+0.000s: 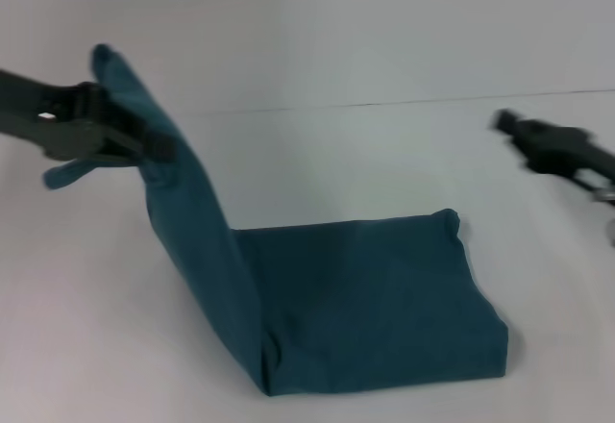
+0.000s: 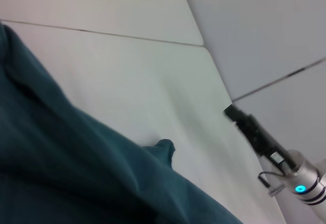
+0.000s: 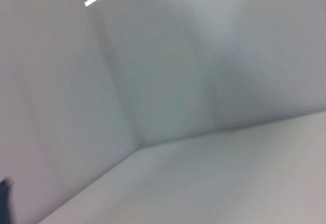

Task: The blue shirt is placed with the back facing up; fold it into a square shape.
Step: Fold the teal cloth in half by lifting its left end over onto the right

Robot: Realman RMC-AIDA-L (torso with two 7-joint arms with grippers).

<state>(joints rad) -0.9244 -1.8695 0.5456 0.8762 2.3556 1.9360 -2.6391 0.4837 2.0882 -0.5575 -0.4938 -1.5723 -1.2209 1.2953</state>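
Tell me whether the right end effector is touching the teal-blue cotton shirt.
Apart: in the head view, bare table separates the right end effector from the teal-blue cotton shirt.

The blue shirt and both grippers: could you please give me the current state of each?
blue shirt: partly folded, most of it flat on the table, its left end lifted up.
left gripper: raised at the left, shut on the shirt's lifted end.
right gripper: off at the right, away from the shirt, holding nothing.
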